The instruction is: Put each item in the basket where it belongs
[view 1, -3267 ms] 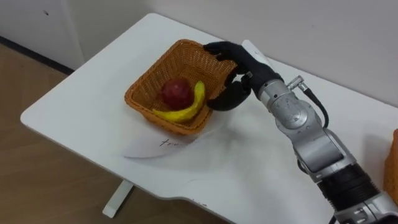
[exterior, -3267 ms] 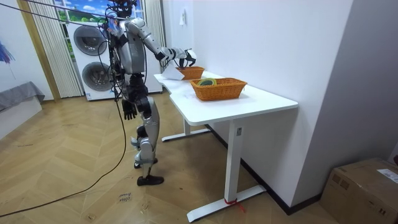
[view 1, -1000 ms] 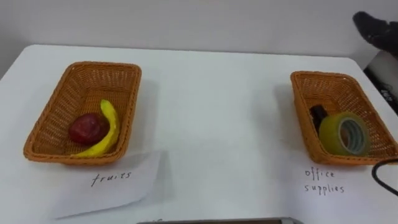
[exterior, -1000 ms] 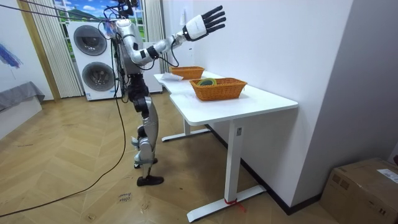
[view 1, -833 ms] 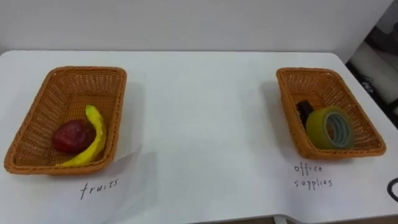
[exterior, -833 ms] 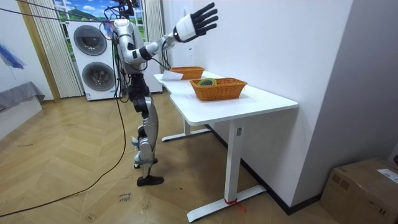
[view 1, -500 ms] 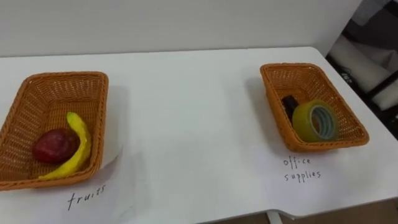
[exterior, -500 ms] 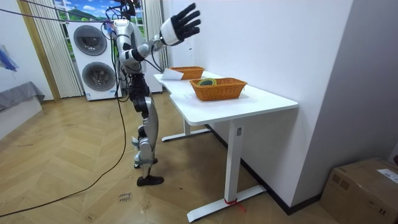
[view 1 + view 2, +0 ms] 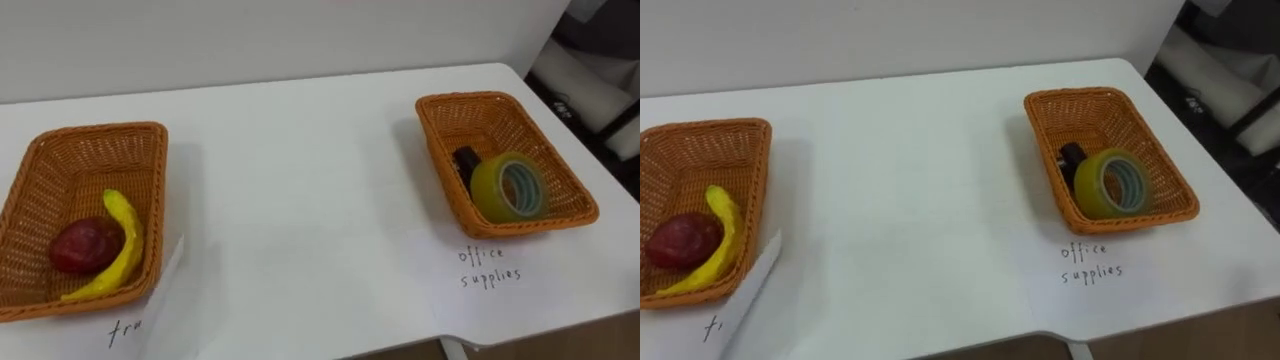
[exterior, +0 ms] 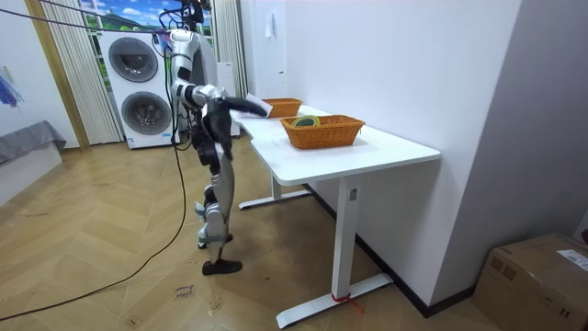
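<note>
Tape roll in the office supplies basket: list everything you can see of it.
The tape roll is a thick ring of yellow-green, see-through-looking tape round a pale core, hollow in the middle. It lies tilted in the near half of the right-hand wicker basket, its open face turned up toward the camera. Its far edge meets a small dark item; whether the two touch is unclear. Nothing holds it.

light: bright, even, diffuse | counter (image 9: 300, 200): white surface reads very pale | shadows: soft, faint, beside fruit basket (image 9: 100, 132) and office-supplies basket (image 9: 435, 150), on the sides facing the counter's middle | room view: floor (image 10: 110, 239) shows mild sheen
</note>
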Available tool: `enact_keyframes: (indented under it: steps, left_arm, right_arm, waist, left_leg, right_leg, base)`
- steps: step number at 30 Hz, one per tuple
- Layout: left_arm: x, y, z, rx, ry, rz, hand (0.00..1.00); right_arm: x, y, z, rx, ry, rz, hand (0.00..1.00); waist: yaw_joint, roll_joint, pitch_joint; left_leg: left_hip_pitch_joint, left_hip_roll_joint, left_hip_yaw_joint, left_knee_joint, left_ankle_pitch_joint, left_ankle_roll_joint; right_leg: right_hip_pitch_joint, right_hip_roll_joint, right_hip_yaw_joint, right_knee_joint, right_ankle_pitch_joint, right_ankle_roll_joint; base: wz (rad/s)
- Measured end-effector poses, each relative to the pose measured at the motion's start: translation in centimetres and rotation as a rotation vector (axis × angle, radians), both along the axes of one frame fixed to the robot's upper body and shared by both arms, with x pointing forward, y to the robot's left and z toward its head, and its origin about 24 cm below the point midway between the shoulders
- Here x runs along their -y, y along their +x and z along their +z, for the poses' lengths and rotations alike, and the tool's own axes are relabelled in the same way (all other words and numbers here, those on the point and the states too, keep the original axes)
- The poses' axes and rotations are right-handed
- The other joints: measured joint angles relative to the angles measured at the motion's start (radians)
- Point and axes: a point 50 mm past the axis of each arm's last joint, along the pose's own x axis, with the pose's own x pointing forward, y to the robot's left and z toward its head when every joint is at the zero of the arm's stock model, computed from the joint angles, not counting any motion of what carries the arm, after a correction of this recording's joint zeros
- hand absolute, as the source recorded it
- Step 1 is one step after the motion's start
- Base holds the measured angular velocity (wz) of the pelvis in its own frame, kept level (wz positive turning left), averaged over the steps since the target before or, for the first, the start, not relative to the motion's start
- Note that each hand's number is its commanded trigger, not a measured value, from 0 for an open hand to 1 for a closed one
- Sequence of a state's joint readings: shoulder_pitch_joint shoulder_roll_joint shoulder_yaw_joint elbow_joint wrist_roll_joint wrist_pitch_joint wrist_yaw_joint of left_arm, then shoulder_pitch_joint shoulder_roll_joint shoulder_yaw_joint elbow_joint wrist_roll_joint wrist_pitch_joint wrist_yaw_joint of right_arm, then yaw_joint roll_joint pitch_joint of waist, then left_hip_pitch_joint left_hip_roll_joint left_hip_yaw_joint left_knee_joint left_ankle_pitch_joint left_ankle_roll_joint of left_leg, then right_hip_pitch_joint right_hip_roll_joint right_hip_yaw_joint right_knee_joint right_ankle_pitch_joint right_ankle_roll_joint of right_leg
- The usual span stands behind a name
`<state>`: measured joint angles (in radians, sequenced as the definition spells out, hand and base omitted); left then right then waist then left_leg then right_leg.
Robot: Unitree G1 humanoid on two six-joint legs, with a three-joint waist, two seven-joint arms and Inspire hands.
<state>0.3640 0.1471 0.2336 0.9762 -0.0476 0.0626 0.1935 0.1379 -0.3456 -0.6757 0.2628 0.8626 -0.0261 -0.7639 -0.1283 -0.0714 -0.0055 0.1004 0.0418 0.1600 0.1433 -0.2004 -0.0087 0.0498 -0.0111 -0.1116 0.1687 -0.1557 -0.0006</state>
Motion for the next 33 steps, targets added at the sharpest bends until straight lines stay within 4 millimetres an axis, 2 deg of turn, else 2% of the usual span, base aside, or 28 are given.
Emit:
enact_keyframes:
  steps: [2, 6, 8, 11, 13, 18, 21, 22, 26, 29, 32, 33]
  left_arm:
    - [0.1, 0.2, 0.0, 0.005, -0.002, 0.000, 0.00]
    - [0.5, 0.4, -0.2, 0.017, -0.016, 0.011, 0.00]
    - [0.5, 0.4, -0.2, 0.026, -0.025, 0.033, 0.00]
    - [0.6, 0.1, -0.2, 0.018, -0.031, 0.036, 0.00]
    - [0.6, 0.0, -0.2, 0.016, -0.031, 0.038, 0.00]
    - [0.9, 0.3, -0.4, 0.033, -0.071, 0.032, 0.00]
    - [1.2, 0.4, -0.4, 0.034, -0.079, 0.029, 0.00]
    - [1.4, 0.3, -0.5, 0.033, -0.083, 0.030, 0.00]
    - [2.1, 0.3, -0.8, 0.023, -0.105, 0.028, 0.00]
    - [2.4, -0.2, -1.0, -0.006, -0.113, 0.037, 0.00]
    - [2.7, 0.1, -1.3, -0.024, -0.126, 0.018, 0.00]
    - [2.8, 0.1, -1.3, -0.024, -0.128, 0.013, 0.00]
  right_arm:
    - [-0.5, -1.2, -2.6, -0.027, 0.109, -0.050, 0.00]
    - [-1.6, -3.0, -6.4, -0.054, 0.279, -0.138, 0.00]
    - [-2.5, -4.8, -9.0, -0.118, 0.371, -0.198, 0.00]
    - [-3.8, -7.2, -11.7, -0.203, 0.484, -0.267, 0.00]
    - [-4.7, -8.5, -12.8, -0.235, 0.526, -0.288, 0.00]
    - [-7.1, -10.0, -14.8, -0.298, 0.598, -0.271, 0.00]
    - [-8.9, -11.0, -16.1, -0.368, 0.653, -0.240, 0.00]
    - [-9.7, -11.8, -16.7, -0.435, 0.666, -0.202, 0.00]
    - [-12.0, -12.3, -18.0, -0.608, 0.678, 0.013, 0.00]
    - [-13.5, -11.7, -18.8, -0.743, 0.651, 0.305, 0.00]
    - [-14.9, -10.5, -19.3, -0.922, 0.553, 0.705, 0.00]
    - [-15.2, -10.2, -19.4, -0.949, 0.535, 0.769, 0.00]
  waist:
    - [0.002, 0.000, 0.0006]
    - [0.002, 0.009, 0.0027]
    - [0.000, 0.017, 0.0049]
    - [0.001, 0.023, 0.0038]
    - [0.004, 0.027, 0.0034]
    - [0.005, 0.033, 0.0016]
    - [0.020, 0.037, -0.0028]
    - [0.026, 0.039, -0.0022]
    - [0.048, 0.046, -0.0013]
    - [0.060, 0.048, -0.0011]
    - [0.092, 0.053, -0.0003]
    - [0.101, 0.053, -0.0003]
  left_leg:
    - [0.001, -0.001, 0.002, 0.000, 0.000, 0.000]
    - [0.002, -0.001, 0.001, 0.000, -0.004, 0.001]
    - [0.002, -0.001, -0.002, 0.000, -0.005, 0.000]
    - [0.001, -0.002, -0.003, 0.000, -0.005, 0.000]
    - [0.001, -0.002, -0.003, -0.001, -0.005, 0.000]
    - [0.001, -0.002, -0.003, 0.000, -0.005, 0.000]
    - [0.007, -0.002, -0.002, 0.001, -0.005, 0.000]
    - [0.010, -0.003, -0.003, 0.004, -0.005, 0.000]
    - [0.015, -0.003, -0.010, 0.008, -0.017, 0.001]
    - [0.016, -0.003, -0.012, 0.011, -0.017, 0.000]
    - [0.014, -0.003, -0.016, 0.012, -0.018, 0.000]
    - [0.014, -0.003, -0.017, 0.012, -0.018, 0.000]
  right_leg:
    - [0.000, 0.000, -0.001, -0.002, 0.000, 0.001]
    - [0.001, 0.000, 0.004, -0.002, -0.002, 0.002]
    - [0.004, 0.000, -0.001, -0.001, -0.002, 0.002]
    - [0.002, -0.001, -0.001, 0.000, -0.005, 0.003]
    - [0.001, -0.001, 0.000, 0.003, -0.007, 0.002]
    - [0.001, 0.000, 0.007, 0.004, -0.010, 0.001]
    - [0.007, -0.001, 0.002, 0.004, -0.010, 0.001]
    - [0.013, -0.002, 0.005, 0.002, -0.010, 0.002]
    - [0.011, -0.004, -0.006, 0.005, -0.024, 0.004]
    - [0.017, -0.004, -0.008, 0.003, -0.024, 0.004]
    - [0.016, -0.005, -0.020, 0.001, -0.023, 0.003]
    - [0.016, -0.005, -0.021, 0.002, -0.023, 0.003]
  base:
    - [0.00]
    - [0.00]
    - [0.04]
    - [0.01]
    - [0.00]
    - [0.00]
    - [0.00]
    - [0.00]
    - [0.06]
    - [0.00]
    - [0.04]
    - [0.07]
